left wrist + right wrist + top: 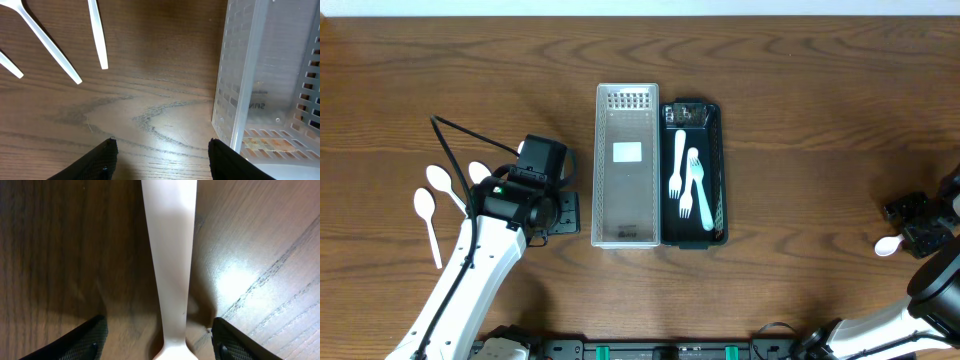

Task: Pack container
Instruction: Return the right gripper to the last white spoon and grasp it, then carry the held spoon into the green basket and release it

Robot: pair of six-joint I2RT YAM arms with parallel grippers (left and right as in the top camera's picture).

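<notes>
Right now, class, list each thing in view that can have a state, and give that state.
clear basket: upright, empty.
black tray: holds white forks.
left spoons: lying loose.
right spoon: flat, not gripped.
left gripper: open, empty.
right gripper: open, astride right spoon.

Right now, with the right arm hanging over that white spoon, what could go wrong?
The white spoon lies flat on the table between the open right fingers; they might scrape wood or slip off it. The left fingers sit close beside the clear bin, so a swing could nudge it.
</notes>
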